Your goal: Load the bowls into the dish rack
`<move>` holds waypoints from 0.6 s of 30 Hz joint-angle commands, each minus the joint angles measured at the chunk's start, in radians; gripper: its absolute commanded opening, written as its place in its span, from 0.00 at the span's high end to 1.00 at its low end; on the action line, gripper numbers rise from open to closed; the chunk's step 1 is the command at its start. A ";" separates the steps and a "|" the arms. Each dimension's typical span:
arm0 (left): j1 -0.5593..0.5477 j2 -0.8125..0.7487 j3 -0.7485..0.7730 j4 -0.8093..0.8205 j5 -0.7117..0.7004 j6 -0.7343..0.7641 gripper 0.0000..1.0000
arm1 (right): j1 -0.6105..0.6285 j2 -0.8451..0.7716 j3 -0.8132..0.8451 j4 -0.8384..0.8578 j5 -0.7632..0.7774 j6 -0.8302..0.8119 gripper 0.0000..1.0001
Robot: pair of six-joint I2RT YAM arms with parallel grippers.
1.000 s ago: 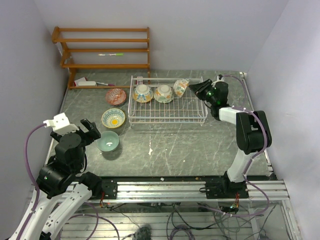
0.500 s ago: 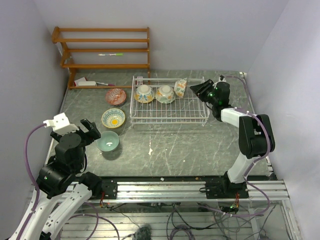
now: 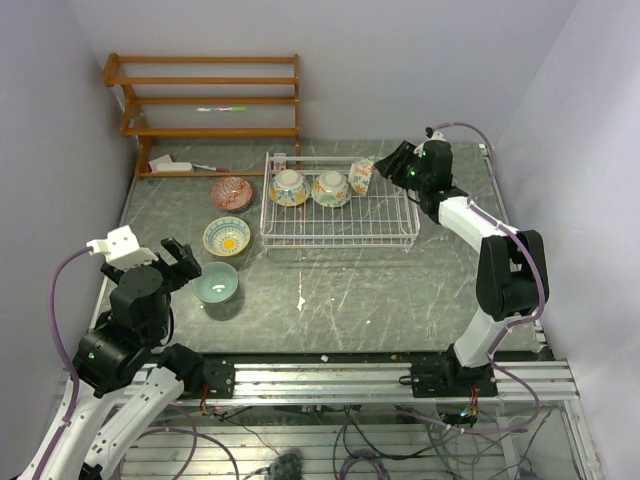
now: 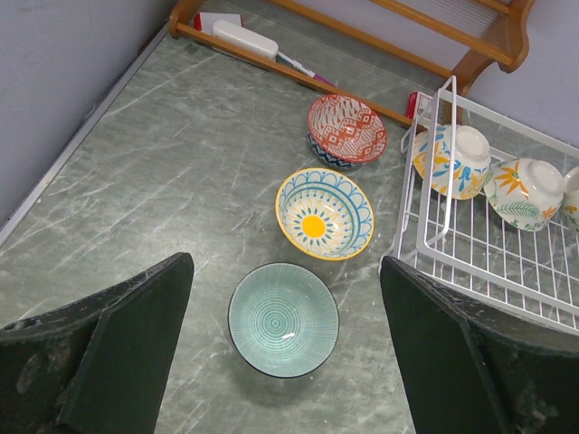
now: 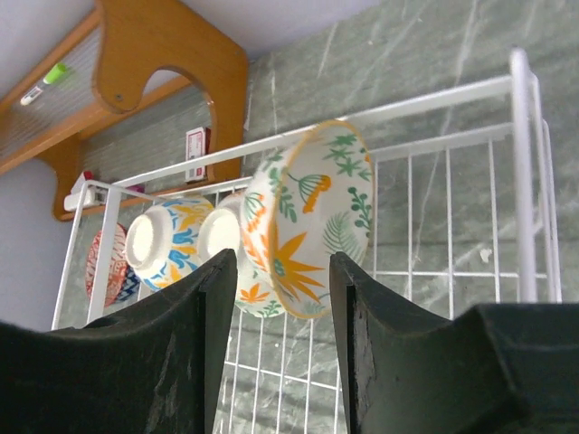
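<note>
Top view: the right gripper (image 3: 393, 166) reaches in at the upper right corner of the dish rack (image 3: 338, 240), mid-frame, where the floral bowl (image 3: 361, 176) stands on edge, rightmost of a back row of three; three more bowls sit on the table (image 3: 380, 290) left of the rack, near the left gripper (image 3: 181, 262) at lower left. Left wrist view: that gripper's fingers (image 4: 118, 353) are spread wide and hold nothing, with the teal bowl (image 4: 283, 319) seen between them at lower centre, the yellow-blue bowl (image 4: 325, 212) just beyond it and the red bowl (image 4: 346, 129) further up. A grab at the teal bowl's smooth rim could slip and knock it into its close neighbour. Right wrist view: the fingers (image 5: 194, 344) stand partly apart on either side of the floral bowl's lower edge, apparently gripping nothing. The bowl leans among the wires, and a finger catching its rim on withdrawal could tip it onto the neighbouring bowl (image 5: 220, 237) or drag the wire rack
</note>
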 commanded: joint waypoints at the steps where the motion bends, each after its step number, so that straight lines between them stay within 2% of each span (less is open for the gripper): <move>1: 0.007 0.003 0.025 0.017 -0.006 0.001 0.05 | 0.032 0.019 0.065 -0.025 0.018 -0.101 0.54; 4: 0.007 0.004 0.025 0.018 -0.005 0.003 0.05 | 0.061 0.022 0.105 -0.042 0.088 -0.147 0.54; 10: 0.007 0.001 0.025 0.018 -0.004 0.003 0.04 | 0.069 0.127 0.230 -0.136 0.129 -0.170 0.55; 18: 0.007 -0.001 0.025 0.021 -0.003 0.006 0.05 | 0.070 0.177 0.232 -0.155 0.190 -0.169 0.58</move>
